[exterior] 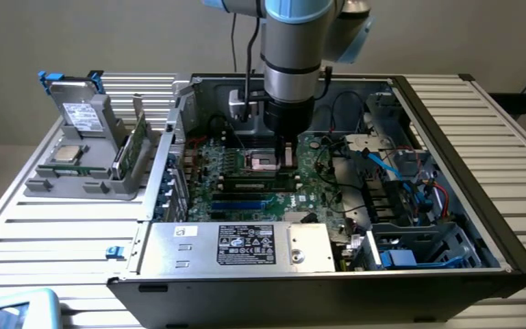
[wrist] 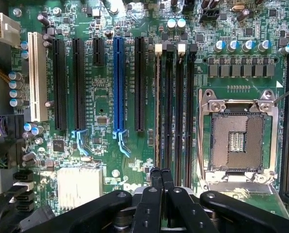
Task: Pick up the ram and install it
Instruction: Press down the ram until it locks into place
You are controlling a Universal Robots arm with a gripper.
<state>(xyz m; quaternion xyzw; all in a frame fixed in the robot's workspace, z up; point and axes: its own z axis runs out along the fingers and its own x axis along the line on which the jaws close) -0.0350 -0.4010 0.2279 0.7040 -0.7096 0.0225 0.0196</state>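
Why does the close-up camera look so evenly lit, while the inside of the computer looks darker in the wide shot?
In the wrist view, light falls flat on the green circuit board, with small glints on the metal socket frame. In the exterior view, the arm and case walls shade the interior, while the slatted table outside looks bright.

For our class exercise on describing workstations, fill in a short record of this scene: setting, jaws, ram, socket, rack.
setting: open computer case on slatted table
jaws: shut, low over the motherboard, at its memory slots
ram: thin stick edge-up along the slot nearest the jaws; seating unclear
socket: processor socket empty
rack: holds drive and processor chip
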